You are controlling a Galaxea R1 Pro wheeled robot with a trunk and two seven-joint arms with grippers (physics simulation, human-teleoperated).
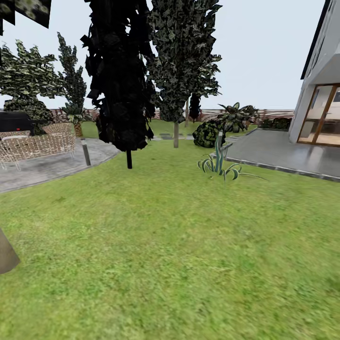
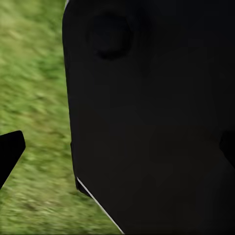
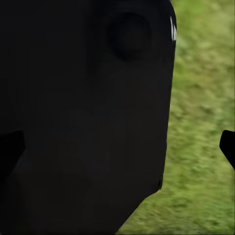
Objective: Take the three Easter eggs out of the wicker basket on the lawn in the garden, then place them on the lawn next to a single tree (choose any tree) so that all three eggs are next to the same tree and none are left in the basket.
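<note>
Broadly, a wide lawn [image 1: 179, 245] is seen from the head view, w/ no eggs or basket among what is shown, so their whereabouts can't be given from these pics. Robot is judged to be in transit or searching.

At right, a white house [image 1: 316, 80] w/ glazed doors is fronted by grey paving [image 1: 288, 156]. At left, another paved patch [image 1: 42, 165] carries woven chairs [image 1: 38, 144] and a short post [image 1: 85, 152]. A fence [image 1: 264, 114] is seen far back.

Trees next: a near-black one w/ thin black trunk [image 1: 123, 85] stands on the grass at centre-left. Just right of it and further back, a tree [image 1: 182, 61] w/ pale trunk and mottled green foliage is a fit drop spot. A thick beige trunk base [image 1: 7, 255] is cut off by the left edge, close to the robot; also a candidate. A spiky plant [image 1: 219, 163] sits near the paving edge.

In each wrist view a large black body, presumably part of the robot, blocks much of the frame, w/ blurred grass beside it. Dark finger tips [image 2: 10, 152] of the left gripper and [image 3: 227, 144] of the right gripper are glimpsed at frame edges; open or closed can't be told, and nothing is seen held.

Progress: no egg is seen laid by any tree. All three placements are judged outstanding, as far as shown.
</note>
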